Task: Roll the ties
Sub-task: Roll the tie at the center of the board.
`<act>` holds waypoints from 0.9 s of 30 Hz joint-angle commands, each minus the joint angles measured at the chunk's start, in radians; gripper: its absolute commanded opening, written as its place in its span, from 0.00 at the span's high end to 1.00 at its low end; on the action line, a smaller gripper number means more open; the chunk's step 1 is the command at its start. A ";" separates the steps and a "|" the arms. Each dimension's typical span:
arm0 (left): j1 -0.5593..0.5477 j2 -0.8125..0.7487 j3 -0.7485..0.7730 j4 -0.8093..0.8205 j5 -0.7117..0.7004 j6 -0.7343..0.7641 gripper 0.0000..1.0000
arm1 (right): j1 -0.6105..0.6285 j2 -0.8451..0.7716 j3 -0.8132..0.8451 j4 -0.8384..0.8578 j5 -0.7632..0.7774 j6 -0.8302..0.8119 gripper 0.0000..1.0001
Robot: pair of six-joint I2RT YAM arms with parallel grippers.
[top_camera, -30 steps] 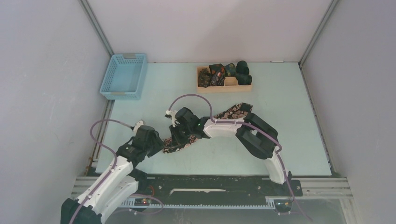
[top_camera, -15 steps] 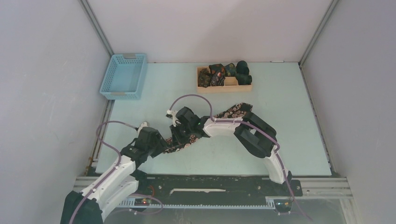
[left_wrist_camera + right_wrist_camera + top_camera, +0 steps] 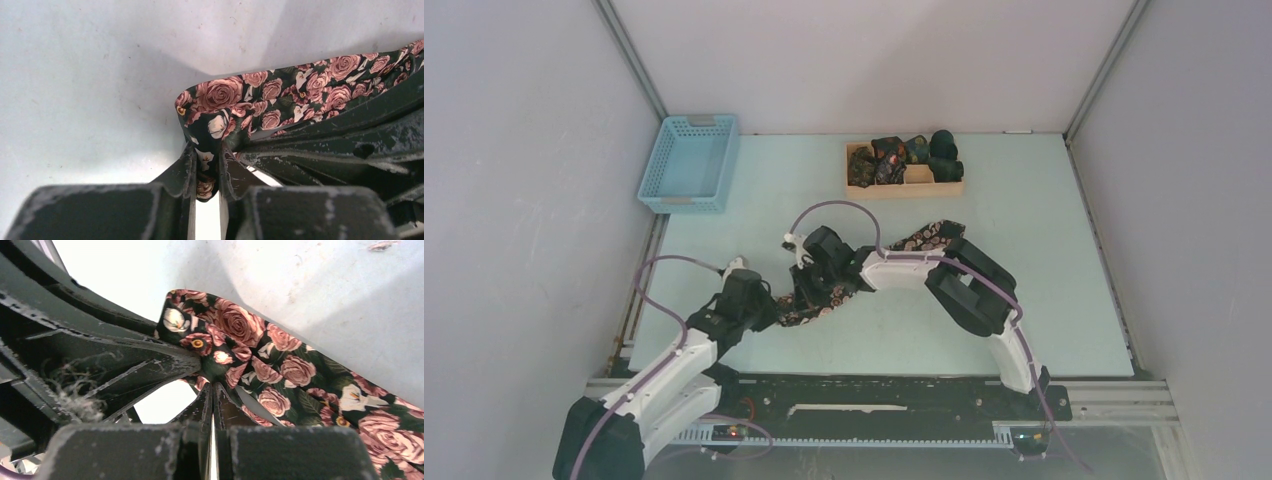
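One table [image 3: 1044,300]: pale, bearing everything.
One basket [image 3: 692,165]: blue, well left of the tray [image 3: 904,190].
One tray: wooden, at the table's far edge.
One tie [image 3: 929,236]: long, dark with pink roses, slanting from just in front of the tray toward the near left.
Rolls [image 3: 894,155]: several dark ones inside the tray; exact count unclear.
Left gripper [image 3: 205,172]: clamped on the tie's folded end.
Right gripper [image 3: 212,395]: pinching that same end, just beside the left one.

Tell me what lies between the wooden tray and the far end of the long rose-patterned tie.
Nothing: only bare table separates the wooden tray from the far end of the long tie, as the top external view shows.
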 commanded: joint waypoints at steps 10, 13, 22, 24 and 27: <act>-0.106 0.088 0.272 -0.337 -0.241 0.054 0.99 | -0.107 -0.186 -0.083 -0.002 0.078 -0.009 1.00; -0.137 0.149 0.332 -0.389 -0.282 0.065 0.99 | -0.117 -0.179 -0.084 -0.011 0.087 -0.007 1.00; -0.209 0.368 0.518 -0.598 -0.419 0.116 1.00 | -0.145 -0.168 -0.085 -0.046 0.124 0.007 1.00; -0.226 0.417 0.545 -0.628 -0.438 0.119 0.99 | -0.156 -0.165 -0.084 -0.053 0.127 0.013 1.00; -0.238 0.445 0.559 -0.637 -0.453 0.106 1.00 | -0.164 -0.162 -0.088 -0.038 0.092 0.004 1.00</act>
